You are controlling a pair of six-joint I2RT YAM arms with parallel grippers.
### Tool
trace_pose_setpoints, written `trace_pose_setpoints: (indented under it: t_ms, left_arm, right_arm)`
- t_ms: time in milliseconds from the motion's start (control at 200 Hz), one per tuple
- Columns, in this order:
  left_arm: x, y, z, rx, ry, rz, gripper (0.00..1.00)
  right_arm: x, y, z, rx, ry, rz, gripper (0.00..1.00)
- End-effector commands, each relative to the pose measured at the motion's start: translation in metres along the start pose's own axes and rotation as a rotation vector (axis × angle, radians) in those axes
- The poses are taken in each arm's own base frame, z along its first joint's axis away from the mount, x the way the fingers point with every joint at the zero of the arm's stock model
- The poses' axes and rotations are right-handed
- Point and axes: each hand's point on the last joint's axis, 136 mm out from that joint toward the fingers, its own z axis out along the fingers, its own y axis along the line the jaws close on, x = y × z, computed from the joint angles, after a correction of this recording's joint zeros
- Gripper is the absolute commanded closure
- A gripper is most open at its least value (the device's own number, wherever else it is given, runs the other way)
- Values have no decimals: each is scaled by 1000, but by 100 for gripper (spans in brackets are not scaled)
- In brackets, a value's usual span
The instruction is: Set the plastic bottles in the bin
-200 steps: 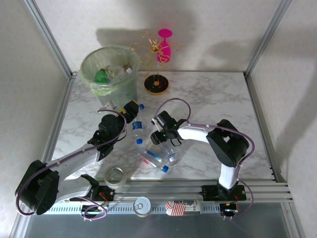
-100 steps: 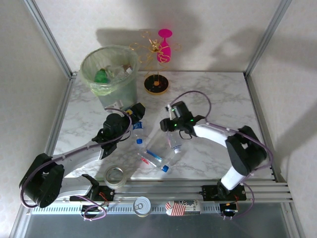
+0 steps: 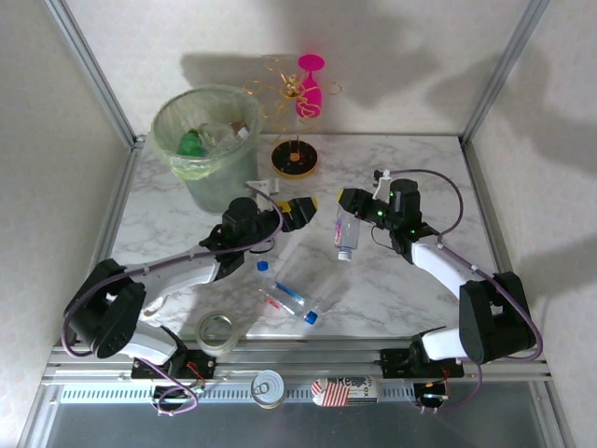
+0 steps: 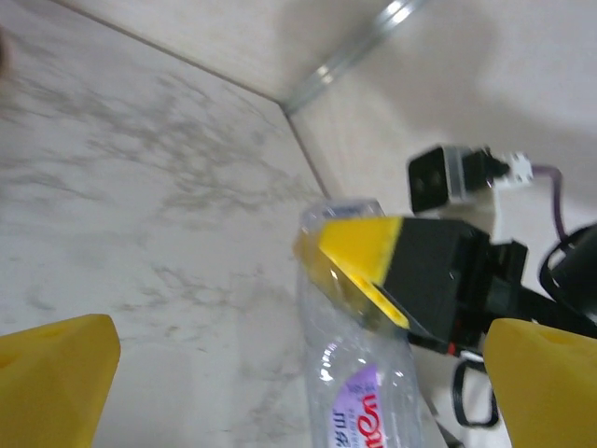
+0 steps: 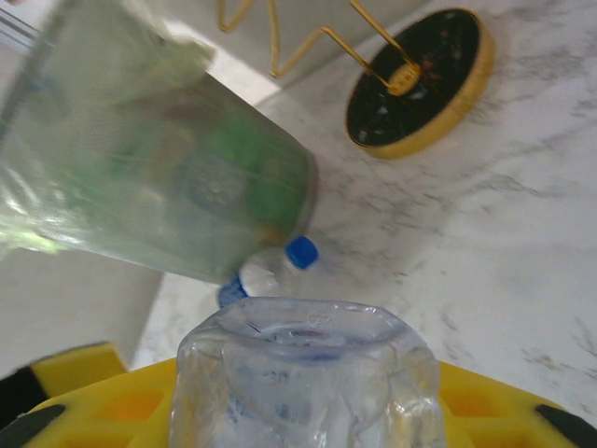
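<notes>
Top external view: right gripper (image 3: pixel 351 203) clamps a clear bottle (image 3: pixel 346 230) (white-capped), left gripper (image 3: pixel 300 209) gaping wide.

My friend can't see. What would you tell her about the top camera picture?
The right arm's fingers grip a clear bottle by its base over a marble table, with the left arm's open fingers beside it. A bin stands far left, and other bottles lie near the front.

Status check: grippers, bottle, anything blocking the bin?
Right gripper shut on clear white-capped plastic bottle, cap down. Left gripper open, empty, beside it. Round grey-green lined bin far left; left arm near that path.
</notes>
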Motion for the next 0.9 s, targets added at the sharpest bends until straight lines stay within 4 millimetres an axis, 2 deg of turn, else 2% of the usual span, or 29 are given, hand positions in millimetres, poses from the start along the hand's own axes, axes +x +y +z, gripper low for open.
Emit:
trace_pose_setpoints:
  t_ms: [0, 175, 340, 536, 711, 891]
  left_arm:
    - [27, -31, 13, 119, 150, 49, 0]
    - [48, -45, 27, 152, 226, 73, 0]
    - [70, -49, 43, 177, 312, 62, 0]
    - [84, -53, 56, 190, 362, 64, 5]
    - [92, -55, 62, 201, 389, 55, 15]
    - [90, -58, 63, 213, 381, 51, 34]
  right_arm:
    - [-17, 41, -11, -169, -49, -12, 56]
    - [-25, 52, -19, -210, -105, -48, 56]
    - [-26, 59, -25, -242, -130, -67, 57]
    - [-26, 62, -31, -253, -152, -87, 56]
    - [-27, 64, -35, -259, -165, -99, 57]
    - [-26, 64, -36, -258, -166, -102, 55]
